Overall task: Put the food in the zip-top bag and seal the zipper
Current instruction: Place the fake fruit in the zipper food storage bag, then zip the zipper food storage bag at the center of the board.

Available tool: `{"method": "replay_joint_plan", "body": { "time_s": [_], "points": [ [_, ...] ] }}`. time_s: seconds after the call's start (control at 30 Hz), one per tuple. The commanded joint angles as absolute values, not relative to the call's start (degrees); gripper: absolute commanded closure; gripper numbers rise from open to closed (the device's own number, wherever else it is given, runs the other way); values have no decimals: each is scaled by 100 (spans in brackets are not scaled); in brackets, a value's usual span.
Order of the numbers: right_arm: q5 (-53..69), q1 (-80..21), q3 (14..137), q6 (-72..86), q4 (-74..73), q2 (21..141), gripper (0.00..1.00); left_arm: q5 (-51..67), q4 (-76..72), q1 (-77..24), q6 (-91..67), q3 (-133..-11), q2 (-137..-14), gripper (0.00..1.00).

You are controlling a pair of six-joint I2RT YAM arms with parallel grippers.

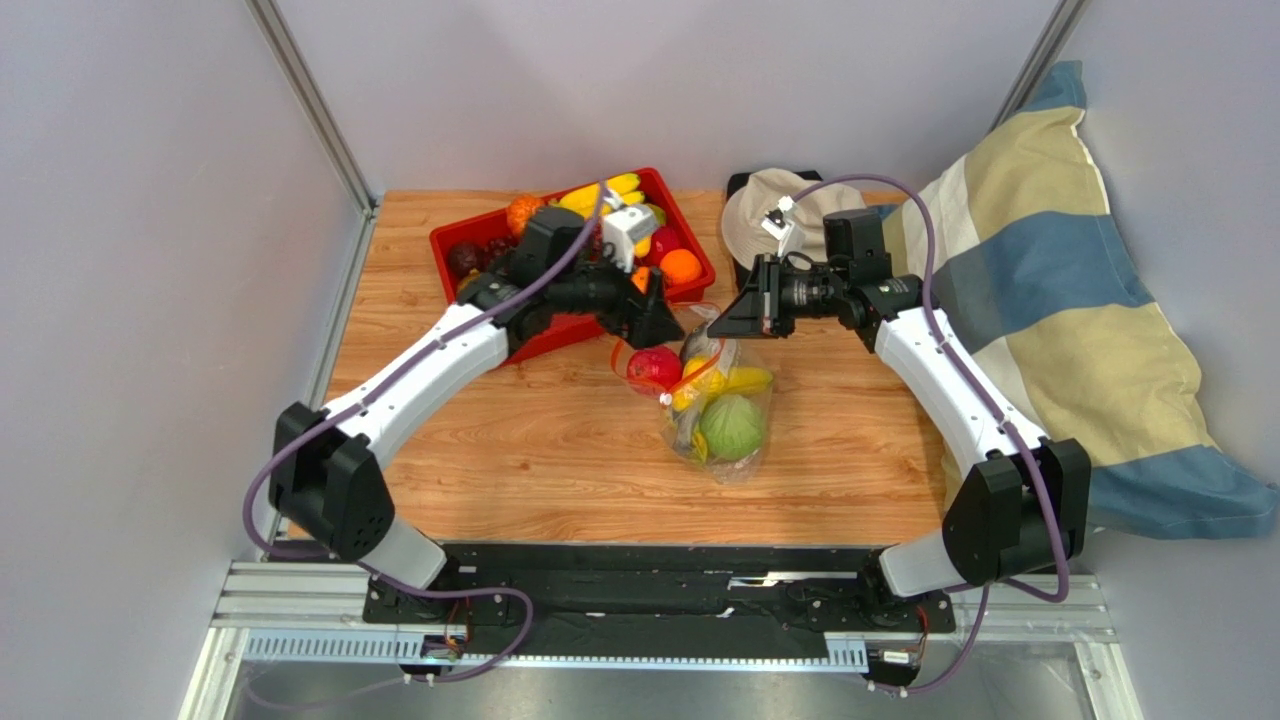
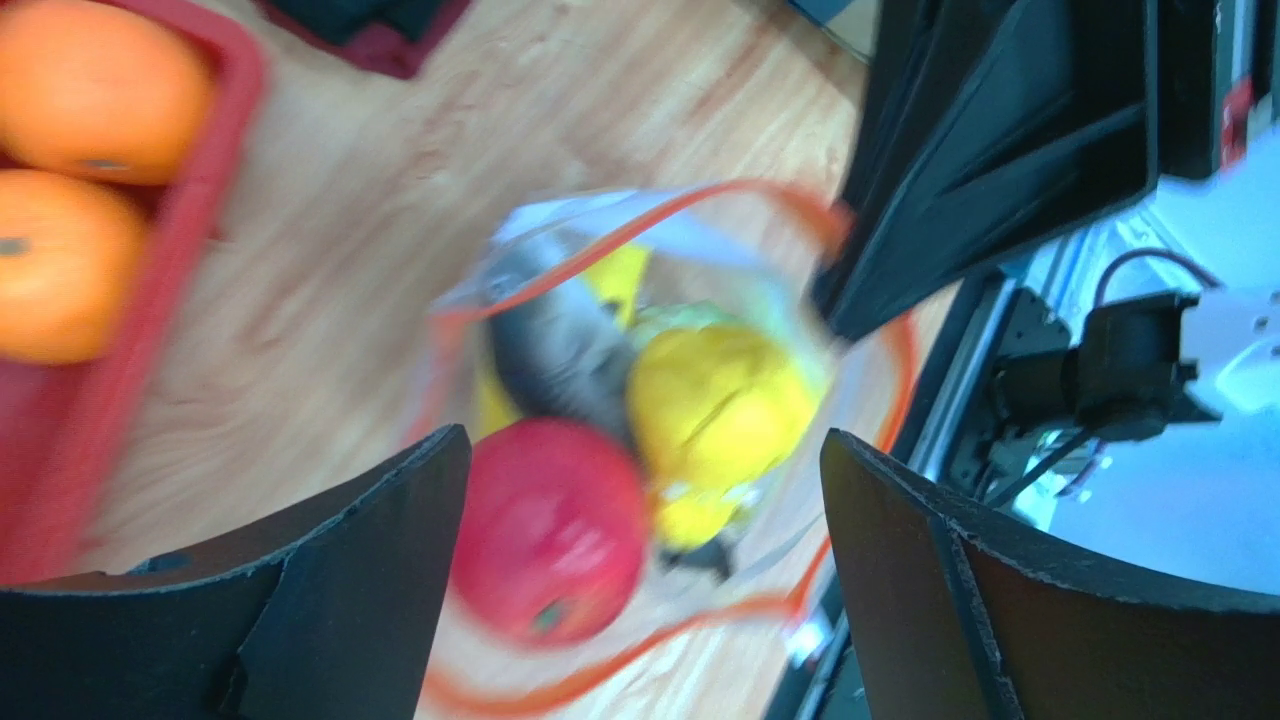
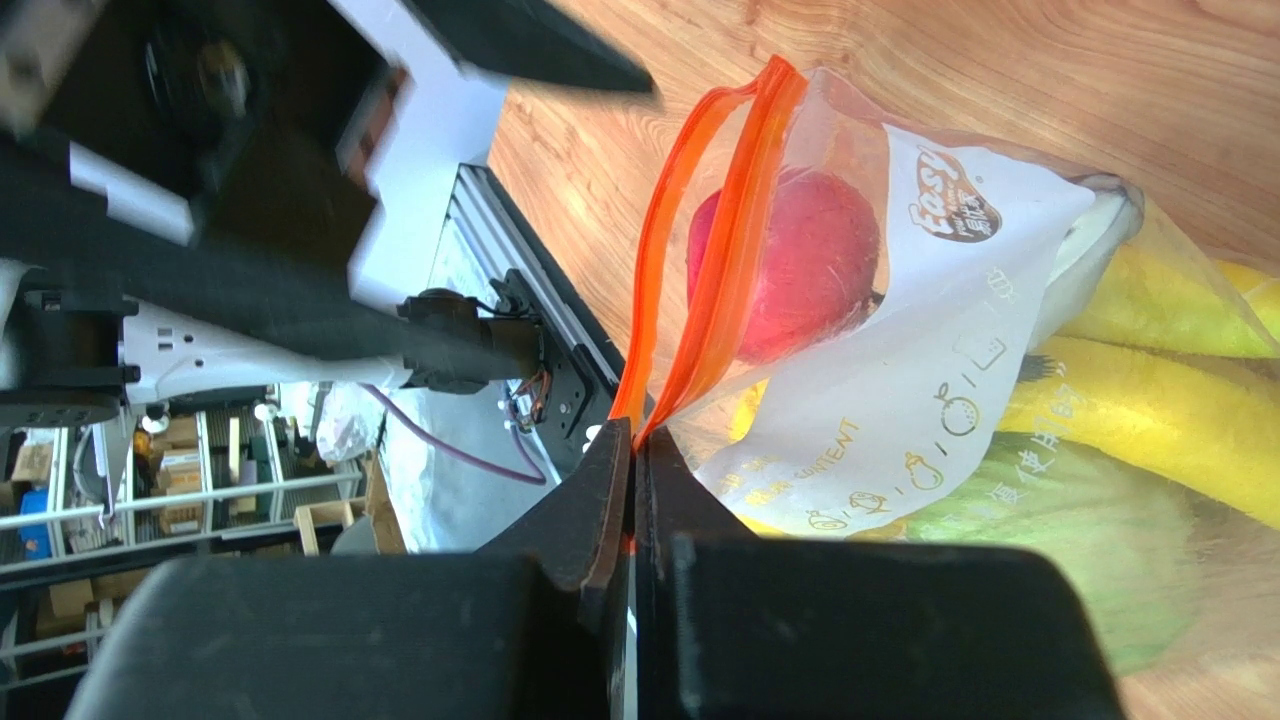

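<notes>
Right pincer (image 3: 631, 450) clamps tight on the orange zipper (image 3: 741, 195) of the zip-top bag (image 3: 962, 300), which lies on the wooden surface (image 1: 496, 450) beside the red tray (image 1: 442, 240). Left pincer (image 2: 643, 450) hovers spread wide over the red apple (image 2: 549, 525) at the bag's mouth.

I count 2 grippers: my left gripper (image 2: 643, 443) and my right gripper (image 3: 634, 438). 1 zip-top bag (image 3: 962, 330). Inside it: 1 red apple (image 1: 654, 368), 1 green cabbage (image 1: 730, 428), 1 grey fish (image 2: 556, 345), and yellow bananas (image 3: 1157, 413), at least 2, can't split them cleanly. 1 red tray (image 1: 451, 240), with 2 oranges (image 2: 98, 83) in my left wrist view; the rest of its pile is too jumbled to count. 1 pillow (image 1: 1052, 300), 1 cap (image 1: 759, 210).
</notes>
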State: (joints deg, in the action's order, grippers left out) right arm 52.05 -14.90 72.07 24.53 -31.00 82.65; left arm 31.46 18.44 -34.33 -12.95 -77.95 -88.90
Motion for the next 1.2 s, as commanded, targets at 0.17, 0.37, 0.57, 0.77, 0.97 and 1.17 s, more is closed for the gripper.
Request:
{"method": "replay_joint_plan", "body": {
  "time_s": [0.17, 0.37, 0.57, 0.77, 0.97, 1.17],
  "points": [
    [5949, -1468, 7295, 1978, -2988, 7963, 100, 5510, 3653, -1995, 4484, -7041, -7349, 8],
    [6082, -1477, 7216, 1898, -3015, 7945, 100, 5871, 4570, -2091, 7969, -6136, -6830, 7],
    [6179, -1538, 7181, 1776, -3111, 7875, 100, 5520, 3851, -2592, 8147, -5766, -6943, 11],
    [6205, -1600, 7163, 1679, -3217, 7840, 100, 5160, 3683, -2891, 8665, -5696, -7294, 21],
    [6240, -1644, 7225, 1565, -3348, 7866, 100, 4588, 3270, -3041, 8710, -5537, -7602, 38],
    [6258, -1731, 7233, 1486, -3419, 7875, 100, 4474, 2795, -3172, 8499, -5405, -7384, 78]
  ]
}}
